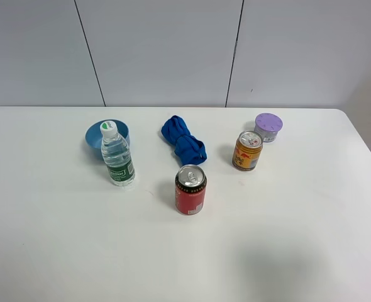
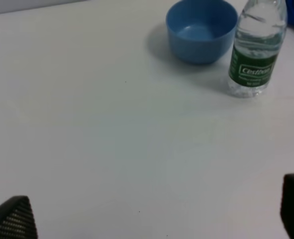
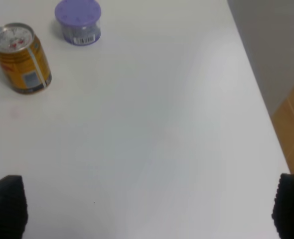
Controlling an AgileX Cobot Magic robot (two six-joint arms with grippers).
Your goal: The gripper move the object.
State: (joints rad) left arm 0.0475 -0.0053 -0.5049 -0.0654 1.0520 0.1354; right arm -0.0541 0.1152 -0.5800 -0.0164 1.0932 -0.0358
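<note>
Nearest you, red can stands upright, centre frame, on white table. Behind it: water bottle at left touching blue bowl, blue cloth at centre, yellow can at right, purple container furthest. Left gripper and right gripper: fingers wide apart, holding nothing.

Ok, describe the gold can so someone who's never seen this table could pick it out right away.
On the white table, look at the right side, away from the blue cloth in the middle. The gold can stands upright just in front of the purple tub. Unlike the red can nearer the front, it is yellow-orange, and it is the taller of the right-hand pair.
</note>
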